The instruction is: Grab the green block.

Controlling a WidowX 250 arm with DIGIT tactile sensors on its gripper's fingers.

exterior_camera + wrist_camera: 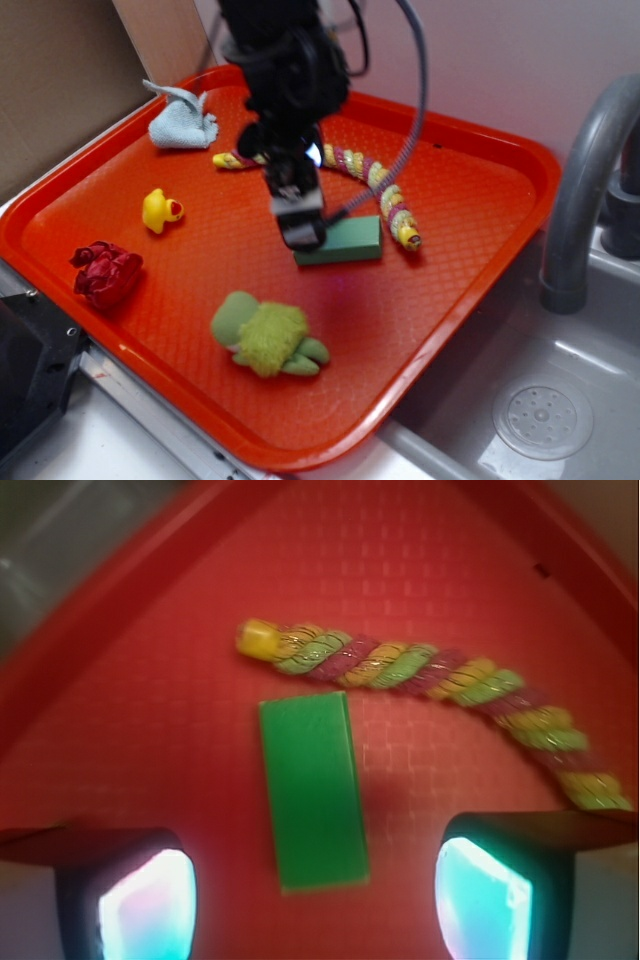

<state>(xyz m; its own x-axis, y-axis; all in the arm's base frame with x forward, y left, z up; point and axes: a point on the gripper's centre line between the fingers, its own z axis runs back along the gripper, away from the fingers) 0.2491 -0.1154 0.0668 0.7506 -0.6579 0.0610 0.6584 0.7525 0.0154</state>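
Hovering with jaws wide, the gripper straddles the green block, which lies just beside the braided rope. Descending off-centre could nudge the block toward that rope, spoiling the grasp.

The gripper is pointed straight down from a black arm. Its jaws are spread wide, nothing clasped between them.

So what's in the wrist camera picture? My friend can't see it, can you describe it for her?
A green block lies flat on a red tray, lined up between the two open fingers of the end effector, which hasn't touched it yet. Just beyond the block, not touching it, lies a twisted rope toy striped yellow, green and dark red.
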